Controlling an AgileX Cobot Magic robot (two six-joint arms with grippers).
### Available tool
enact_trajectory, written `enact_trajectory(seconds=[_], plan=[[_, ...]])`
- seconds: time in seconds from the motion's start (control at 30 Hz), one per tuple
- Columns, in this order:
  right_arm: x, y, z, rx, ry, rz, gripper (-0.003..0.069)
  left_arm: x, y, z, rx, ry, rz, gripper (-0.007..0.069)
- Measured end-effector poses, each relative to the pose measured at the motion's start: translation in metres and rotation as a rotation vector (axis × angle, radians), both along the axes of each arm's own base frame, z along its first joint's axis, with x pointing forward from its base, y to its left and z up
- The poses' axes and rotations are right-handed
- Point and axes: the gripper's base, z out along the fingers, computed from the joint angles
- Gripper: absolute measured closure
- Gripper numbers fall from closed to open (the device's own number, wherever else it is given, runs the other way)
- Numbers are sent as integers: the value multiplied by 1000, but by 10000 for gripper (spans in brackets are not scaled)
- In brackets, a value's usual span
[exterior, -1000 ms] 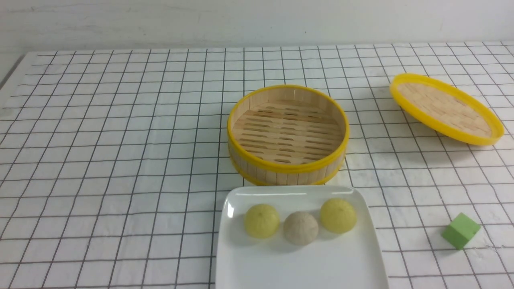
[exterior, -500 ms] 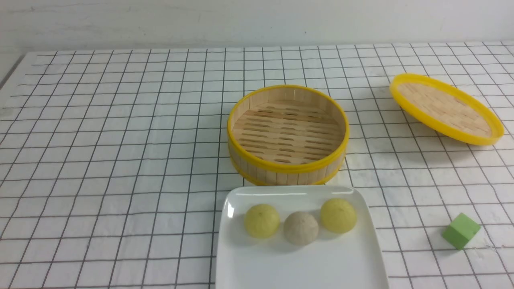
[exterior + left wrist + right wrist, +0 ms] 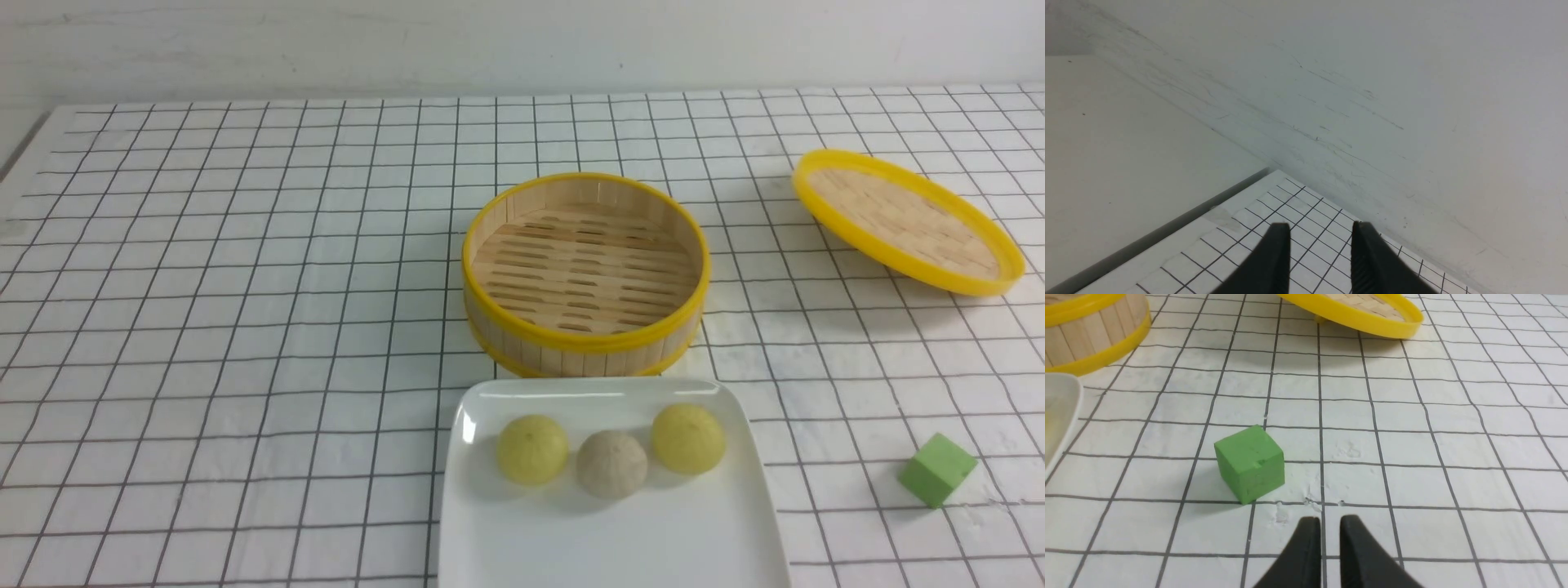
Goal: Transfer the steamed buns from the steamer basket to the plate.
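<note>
Right gripper (image 3: pixel 1329 519): black jaws a slit apart, empty; matte green cube (image 3: pixel 1249 463) nearby.
Left gripper (image 3: pixel 1321 226): jaws parted, empty.
Plate (image 3: pixel 588 389): glossy white, tablecloth's (image 3: pixel 245 327) near edge, carrying three domed steamed buns (image 3: pixel 611 464).
Steamer basket (image 3: pixel 584 345): bamboo slats, just behind.
Lid (image 3: pixel 906 220): woven, tilted, far right.

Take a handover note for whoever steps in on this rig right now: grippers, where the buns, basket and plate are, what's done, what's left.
Left gripper: open, empty, away from the job's things.
Right gripper: jaws slightly apart, empty, near the green cube.
Two pale yellow round steamed buns and one beige round steamed bun sit in a row on the glossy white square plate.
Round bamboo steamer basket: empty, just behind the plate.
Done: no buns moved yet. Left: all three buns into the basket.
</note>
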Motion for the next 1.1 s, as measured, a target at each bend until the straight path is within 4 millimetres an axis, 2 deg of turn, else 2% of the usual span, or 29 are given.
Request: enact_trajectory(seconds=[1.1], plan=[[0, -1, 0, -14, 1, -2, 519, 0, 0, 0, 0, 0, 0, 381]])
